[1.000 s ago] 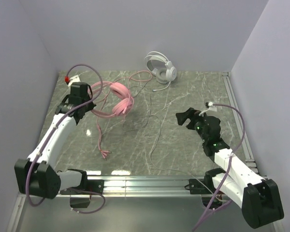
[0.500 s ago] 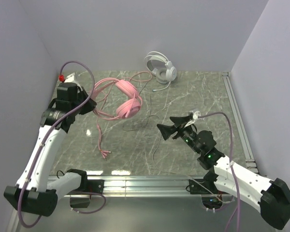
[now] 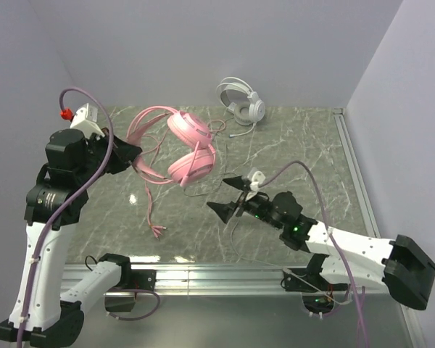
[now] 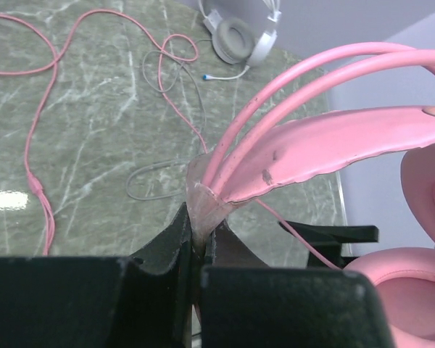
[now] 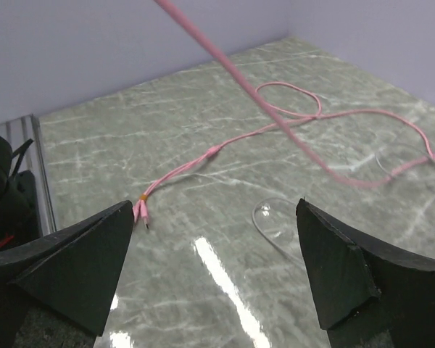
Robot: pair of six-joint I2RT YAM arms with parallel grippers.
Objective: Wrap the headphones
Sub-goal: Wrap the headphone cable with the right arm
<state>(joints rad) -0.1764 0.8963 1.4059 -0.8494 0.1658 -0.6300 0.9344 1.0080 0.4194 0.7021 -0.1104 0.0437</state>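
The pink headphones (image 3: 190,147) hang in the air over the left half of the table, and my left gripper (image 3: 134,156) is shut on the end of their headband (image 4: 326,138). In the left wrist view the jaws of that gripper (image 4: 201,243) pinch the band's clear tip. Their pink cable (image 3: 146,199) trails down to the table and ends in twin plugs (image 5: 141,210). The white headphones (image 3: 241,101) stand at the back wall. My right gripper (image 3: 225,196) is open and low over the table's middle, pointing left toward the pink cable (image 5: 275,123), holding nothing.
A thin white cable (image 3: 228,217) loops across the marble table's middle, also under the right gripper (image 5: 272,225). Purple walls close in on three sides. A metal rail (image 3: 203,275) runs along the near edge, another (image 3: 354,170) along the right.
My left arm has lifted the pink headphones higher and toward the centre, its wrist rising. The right arm has swung left and down across the table, jaws still open.
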